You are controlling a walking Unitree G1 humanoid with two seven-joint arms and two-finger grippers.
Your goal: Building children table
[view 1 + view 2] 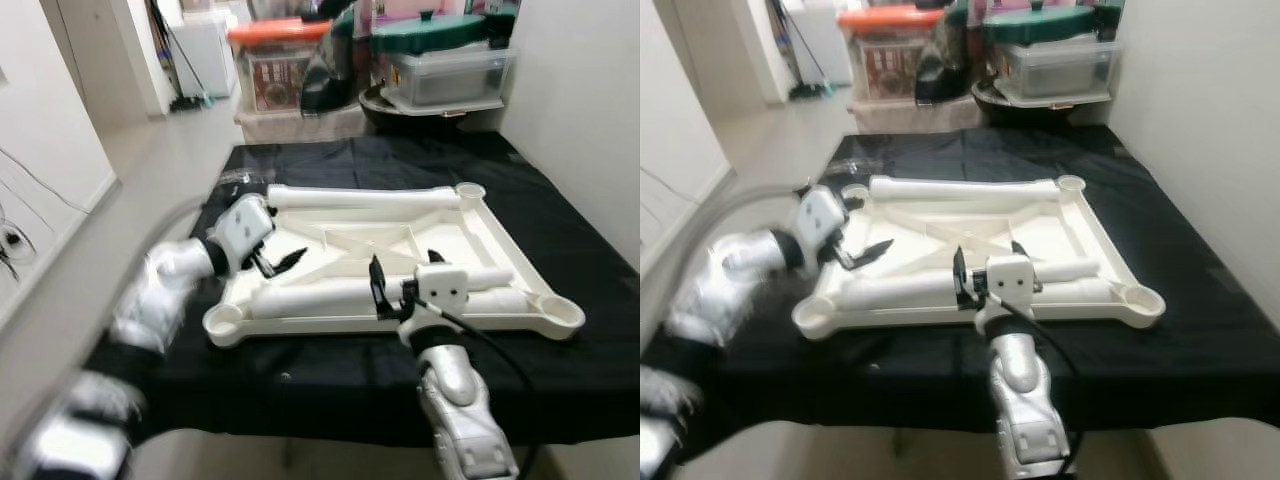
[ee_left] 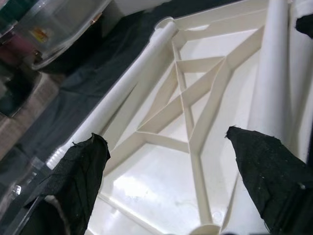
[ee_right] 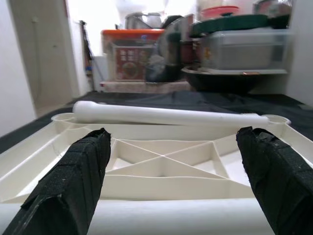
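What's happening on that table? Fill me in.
An upturned white tabletop lies on a black cloth with loose white legs resting in it. The right pincer is open over the near leg. The left pincer is open above the tabletop's left side. No leg is fitted yet.

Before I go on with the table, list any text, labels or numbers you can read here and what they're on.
Nothing can be read.
Red printed box under the orange lid: patterned print, too blurred to read.
Small label on the clear storage bin: too small and blurred to read.
White tabletop and its loose legs: no markings that I can make out.
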